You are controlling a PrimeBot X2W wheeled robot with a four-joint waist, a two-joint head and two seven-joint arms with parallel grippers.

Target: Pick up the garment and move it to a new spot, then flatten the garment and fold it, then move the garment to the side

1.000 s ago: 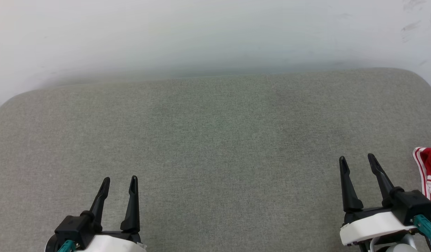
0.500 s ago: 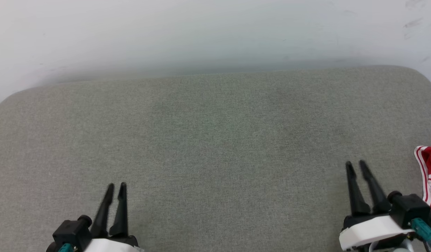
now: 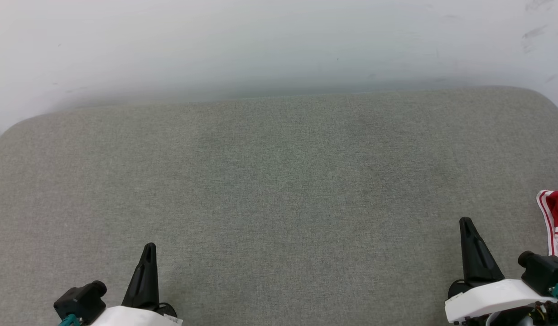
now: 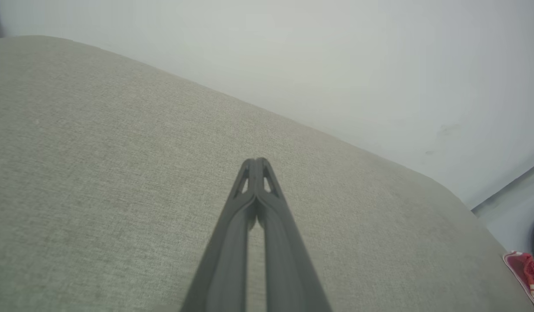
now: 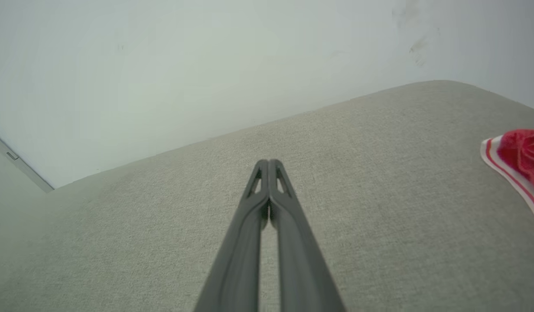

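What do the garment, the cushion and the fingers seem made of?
Garment: soft red cloth, likely a knit, matte; it bunches, with striped trim at its edge. Cushion: grey-green woven upholstery, matte; a fine weave grain shows. Fingers: dark, smooth, dull, probably moulded plastic, though coated metal is possible; slots are cut near the tips.

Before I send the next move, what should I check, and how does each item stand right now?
1. Left hand empty: ok, shut on nothing.
2. Right hand empty: ok, shut on nothing.
3. Hands open for a grasp: not ok, both shut.
4. Garment located: ok, on the grey cushion, to the right of the right hand.
5. Garment folded or bunched: cannot tell, it is cut off by the frame edge.
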